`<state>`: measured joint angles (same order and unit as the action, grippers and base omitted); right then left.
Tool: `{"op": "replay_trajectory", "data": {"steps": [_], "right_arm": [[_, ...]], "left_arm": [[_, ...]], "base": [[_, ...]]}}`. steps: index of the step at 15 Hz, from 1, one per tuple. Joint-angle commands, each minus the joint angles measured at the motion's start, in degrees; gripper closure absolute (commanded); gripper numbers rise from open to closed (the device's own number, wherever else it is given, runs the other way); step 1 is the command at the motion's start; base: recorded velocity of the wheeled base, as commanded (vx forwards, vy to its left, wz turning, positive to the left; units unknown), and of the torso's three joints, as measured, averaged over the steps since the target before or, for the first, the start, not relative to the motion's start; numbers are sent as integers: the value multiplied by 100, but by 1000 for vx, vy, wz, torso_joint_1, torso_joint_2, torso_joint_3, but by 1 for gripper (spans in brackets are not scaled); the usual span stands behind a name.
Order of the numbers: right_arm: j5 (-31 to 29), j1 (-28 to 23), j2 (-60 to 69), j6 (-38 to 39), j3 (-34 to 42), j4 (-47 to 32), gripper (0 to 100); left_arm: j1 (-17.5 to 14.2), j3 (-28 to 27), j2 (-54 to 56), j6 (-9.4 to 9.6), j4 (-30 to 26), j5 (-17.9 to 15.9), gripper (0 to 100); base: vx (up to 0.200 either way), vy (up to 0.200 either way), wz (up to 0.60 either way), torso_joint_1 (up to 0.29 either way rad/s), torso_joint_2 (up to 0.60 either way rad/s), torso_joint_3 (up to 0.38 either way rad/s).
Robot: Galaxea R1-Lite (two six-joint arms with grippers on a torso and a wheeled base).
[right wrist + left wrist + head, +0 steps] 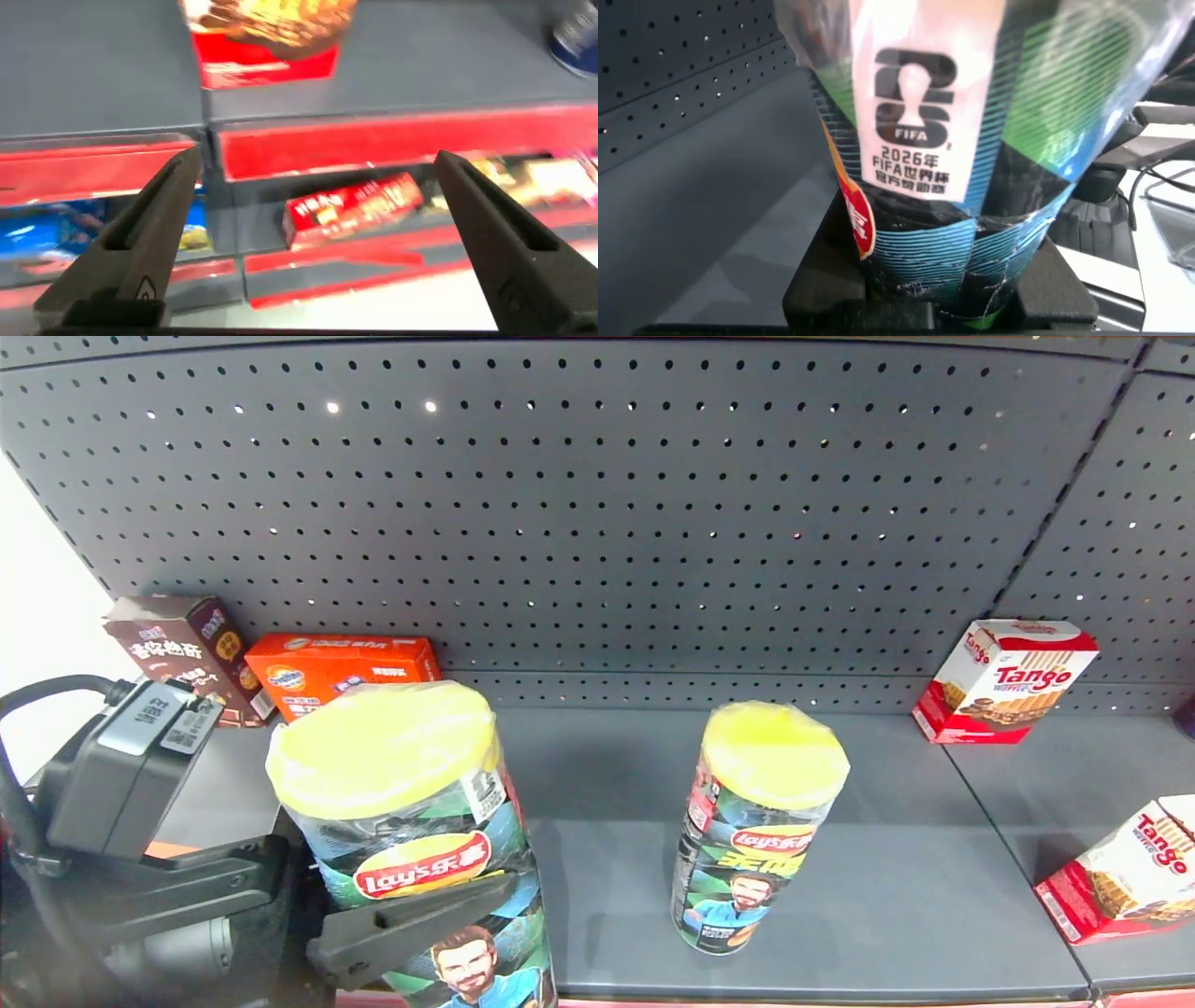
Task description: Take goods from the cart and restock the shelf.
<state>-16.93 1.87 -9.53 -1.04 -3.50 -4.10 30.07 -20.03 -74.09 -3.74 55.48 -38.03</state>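
Yellow-lidded can (411, 821): stood upright in the left arm's hold at the front edge of the shelf (616, 756).
Left gripper (943, 303): fingers pinched the can low on its body, one finger lying across the printed front.
Right gripper (318, 168): fingers were spread wide with nothing between them, facing the shelf's red front lip below a red-and-white wafer box (266, 37).
Twin can (756, 831): stood on the shelf, well apart from the held one.
Back row: a brown box (182, 649) and an orange box (341, 667) sat against the pegboard behind the held can.
Contact: the held can's base was cut off from view, so it possibly hung just short of the shelf.
Doing it well: carry the can inward, level with its twin and clear of the orange box. Keep it plumb, seat the base flat, then let go.
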Motion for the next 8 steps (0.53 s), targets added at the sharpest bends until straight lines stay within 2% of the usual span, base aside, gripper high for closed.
{"op": "replay_trajectory", "data": {"steps": [1,5,6,7,8], "right_arm": [[76,-318,567,86,-10,-12,0],[155,-178,901,130,42,58,0],[586,-178,909,112,42,58,0],[647,-178,901,112,42,58,0],[1983,-178,909,148,130,216,0]], "left_arm": [[60,-106,-79,-4,-2,7,100],[69,-80,-44,-4,-2,-2,100],[69,-71,-35,-4,-2,-2,100],[69,-71,-35,-4,-2,-2,100],[25,-63,-35,-4,-2,-231,100]], "base": [[0,0,0,0,0,0],[0,0,0,0,0,0],[0,0,0,0,0,0],[0,0,0,0,0,0],[0,0,0,0,0,0]]}}
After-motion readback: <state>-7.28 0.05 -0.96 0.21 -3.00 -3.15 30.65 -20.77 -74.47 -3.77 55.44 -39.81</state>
